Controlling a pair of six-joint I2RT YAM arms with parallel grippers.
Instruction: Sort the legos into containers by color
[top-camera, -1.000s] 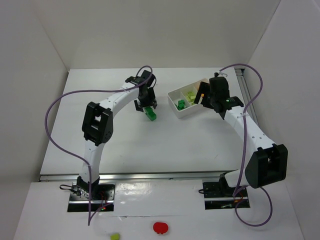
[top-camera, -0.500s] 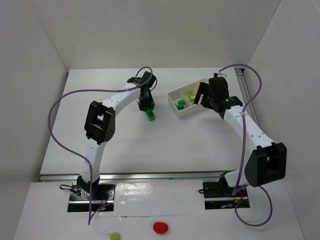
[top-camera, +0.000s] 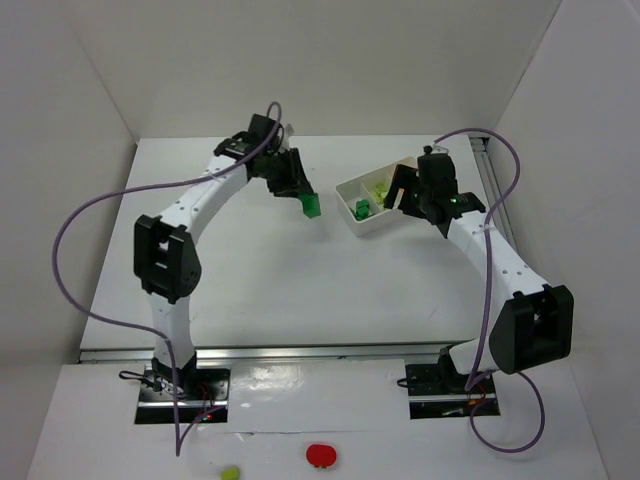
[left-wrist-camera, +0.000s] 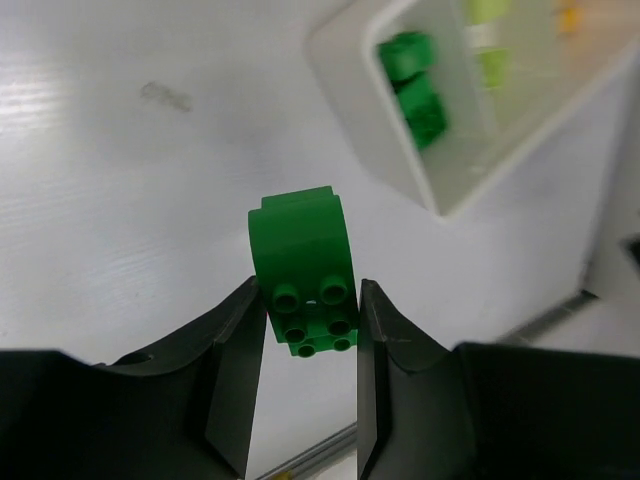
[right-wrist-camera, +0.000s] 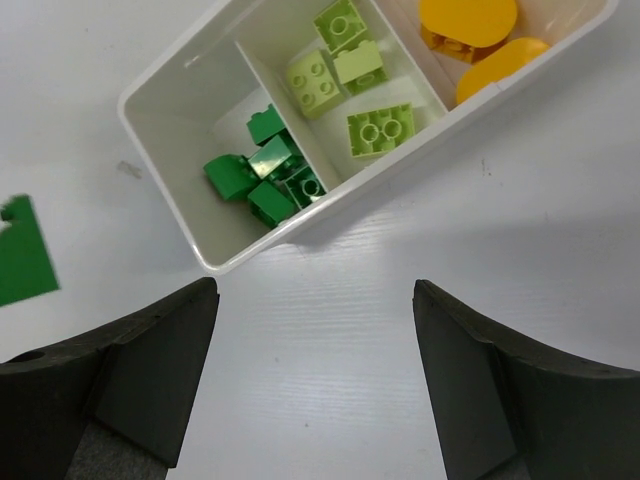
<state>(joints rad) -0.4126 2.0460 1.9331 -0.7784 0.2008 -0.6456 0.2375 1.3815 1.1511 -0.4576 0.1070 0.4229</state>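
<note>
My left gripper (top-camera: 306, 199) is shut on a dark green lego (top-camera: 312, 206) and holds it above the table, just left of the white tray (top-camera: 372, 227). In the left wrist view the lego (left-wrist-camera: 300, 262) sits between the fingers, studs facing the camera, with the tray's wall (left-wrist-camera: 372, 135) ahead at the upper right. My right gripper (top-camera: 405, 192) is open and empty beside the tray's right end. The right wrist view shows the tray (right-wrist-camera: 168, 168) holding dark green legos (right-wrist-camera: 262, 172), lime ones (right-wrist-camera: 345, 70) and orange ones (right-wrist-camera: 468, 30) in separate compartments, and the held lego (right-wrist-camera: 22, 252) at the left edge.
A red round thing (top-camera: 320, 456) and a lime blob (top-camera: 230, 472) lie on the front ledge. White walls enclose the table on three sides. A metal rail (top-camera: 489, 180) runs along the right edge.
My left gripper has lifted the dark green lego off the table and carried it up and right toward the tray. The right arm has barely moved.
</note>
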